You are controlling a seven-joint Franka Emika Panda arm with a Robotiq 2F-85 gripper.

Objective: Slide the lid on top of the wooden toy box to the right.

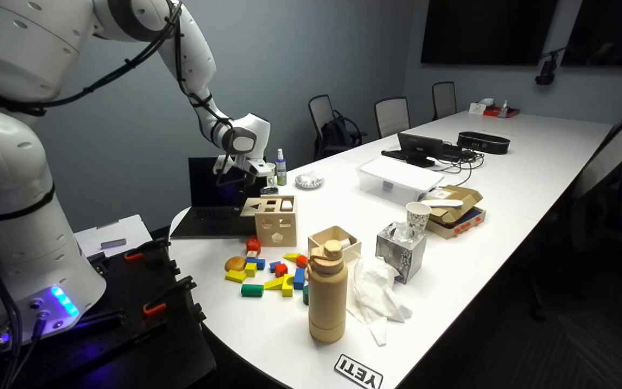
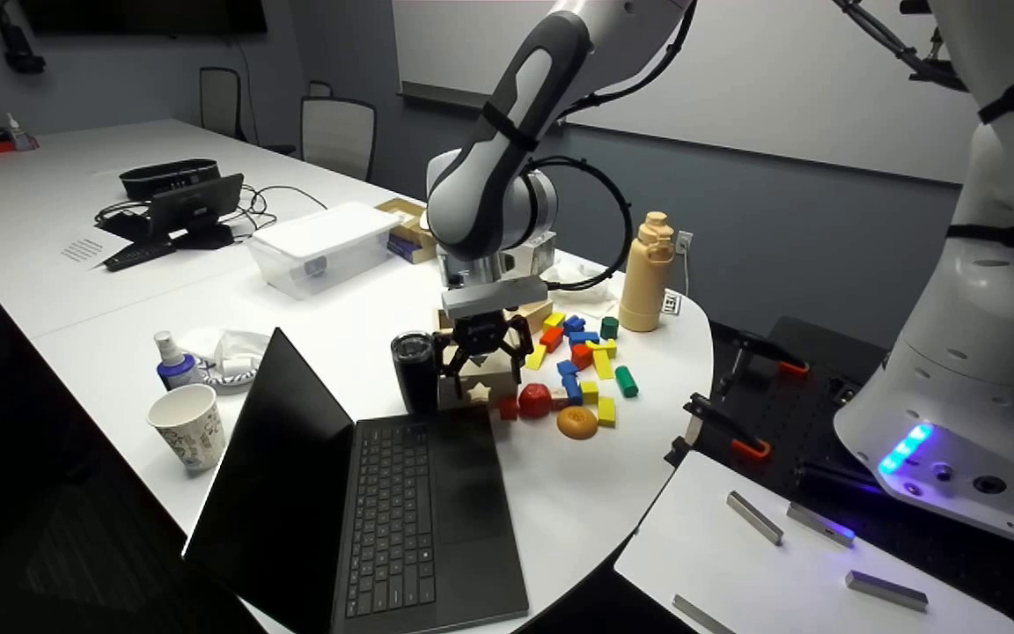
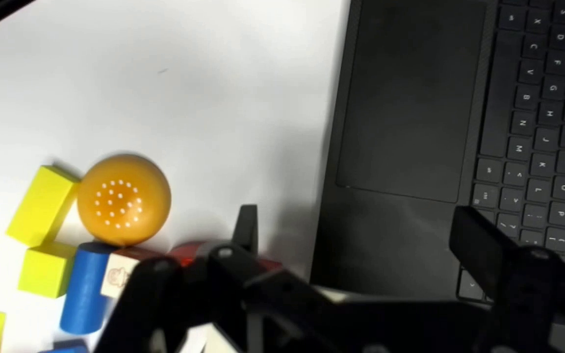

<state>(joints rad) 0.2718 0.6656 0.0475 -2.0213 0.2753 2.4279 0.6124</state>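
Evidently the hand (image 2: 488, 383) has its fingers (image 3: 478, 240) apart, near the wooden toy box (image 1: 277, 226); whether they touch it I cannot tell. Close to the hand, the lid (image 1: 249, 211) juts from the box's top toward the laptop (image 1: 208, 227). In an exterior view the hand covers much of the box around a star shape (image 2: 479, 393); the wrist view gives only slivers of pale wood (image 3: 216, 341).

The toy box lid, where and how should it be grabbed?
Probably take the lid by the edge jutting past the wooden toy box toward the laptop. I'd bring the pincer level from that side, closing above and below, since the overhang looks thin and flat.
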